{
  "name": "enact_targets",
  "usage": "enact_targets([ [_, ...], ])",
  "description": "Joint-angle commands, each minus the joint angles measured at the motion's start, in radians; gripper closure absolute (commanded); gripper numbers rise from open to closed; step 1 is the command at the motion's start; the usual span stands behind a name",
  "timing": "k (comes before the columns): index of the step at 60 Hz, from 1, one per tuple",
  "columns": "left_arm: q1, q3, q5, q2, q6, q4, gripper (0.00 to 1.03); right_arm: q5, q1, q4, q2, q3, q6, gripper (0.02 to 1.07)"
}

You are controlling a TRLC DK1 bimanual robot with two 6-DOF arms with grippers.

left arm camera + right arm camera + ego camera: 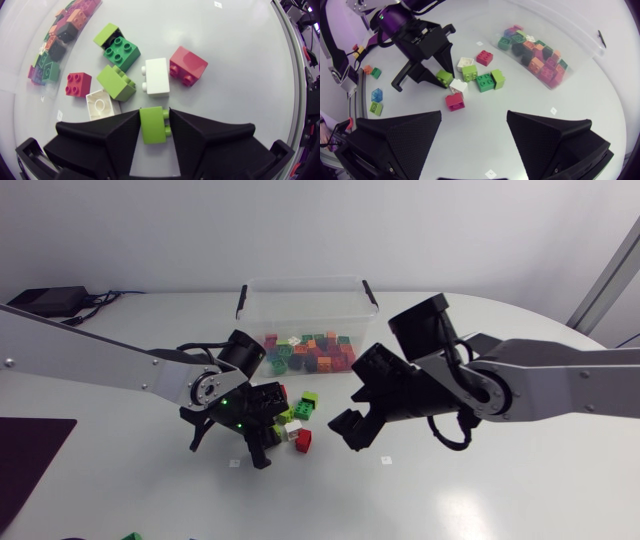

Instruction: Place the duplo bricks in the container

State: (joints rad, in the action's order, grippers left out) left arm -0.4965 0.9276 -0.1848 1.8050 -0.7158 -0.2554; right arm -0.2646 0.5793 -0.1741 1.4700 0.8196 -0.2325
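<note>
Left claw (pixel 154 116) pinches a lime duplo brick (pixel 153 131); lift straight (white brick (pixel 157 76) sits close) toward the upper-centre container (pixel 305 300); right claw (pixel 474 115) gapes empty

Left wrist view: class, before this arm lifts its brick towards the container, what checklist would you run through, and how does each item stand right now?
1. Lime green brick gripped from two sides by the left claw: ok.
2. White brick lying on its side, just ahead of the held one, is apart from it: ok, a narrow gap shows.
3. Upturned white brick beside the claw is free of its finger: cannot tell.
4. Container is open on top, with no lid: ok.
5. Right claw is open, empty and apart from the loose bricks: ok.
</note>
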Motion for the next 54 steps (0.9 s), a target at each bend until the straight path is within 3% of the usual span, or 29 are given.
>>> enact_targets([
  [1,0.016,0.01,-0.013,0.001,-0.016,-0.001,0.86,-0.022,0.016,0.019,0.069,-0.011,-0.051,0.12],
  [31,0.082,-0.082,-0.05,-0.274,-0.013,-0.102,0.86,-0.002,0.093,0.007,0.337,0.167,-0.126,0.13],
  [54,0.199,-0.058,-0.107,-0.446,-0.031,-0.225,0.86,0.08,0.146,-0.065,0.418,0.251,-0.159,0.13],
])
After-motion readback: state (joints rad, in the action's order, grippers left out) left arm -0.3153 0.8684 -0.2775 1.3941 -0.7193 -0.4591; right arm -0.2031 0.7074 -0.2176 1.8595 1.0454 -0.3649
